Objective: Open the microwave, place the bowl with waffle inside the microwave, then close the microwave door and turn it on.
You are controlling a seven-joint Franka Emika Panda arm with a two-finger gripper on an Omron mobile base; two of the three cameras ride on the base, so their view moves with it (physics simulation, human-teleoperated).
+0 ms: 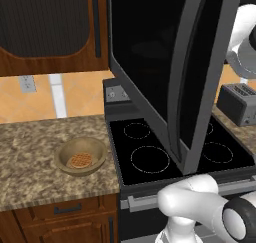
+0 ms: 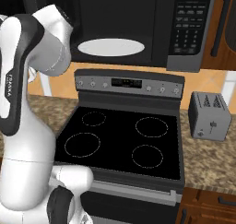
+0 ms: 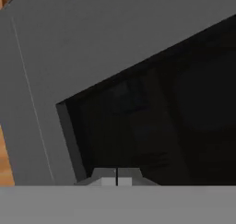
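Jaws together on nothing, my gripper (image 3: 117, 178) sits at the bottom centre of the hand view, its tips closed up against the grey frame and black glass of the microwave door (image 1: 165, 72). That door stands swung wide open, filling the upper middle of the left base view and hanging out over the stove (image 2: 122, 142). In the right base view the microwave (image 2: 138, 29) runs across the top of the frame, its dark cavity exposed and the white turntable plate (image 2: 111, 47) bare. The bowl (image 1: 80, 156) rests on the speckled worktop (image 1: 30, 157) at lower left of the left base view, just left of the stove, with the waffle (image 1: 80, 160) lying flat inside it. I judge the opening step done or all but done, and the bowl not yet fetched. My next move, as I read it, is to draw the hand clear of the door, swing down and left to the bowl, spread the jaws and take it by the rim while keeping it level so the waffle stays put. A grey toaster (image 2: 209, 116) stands on the worktop to the right of the stove. The microwave's keypad and display at upper right of the right base view are too small for me to read.
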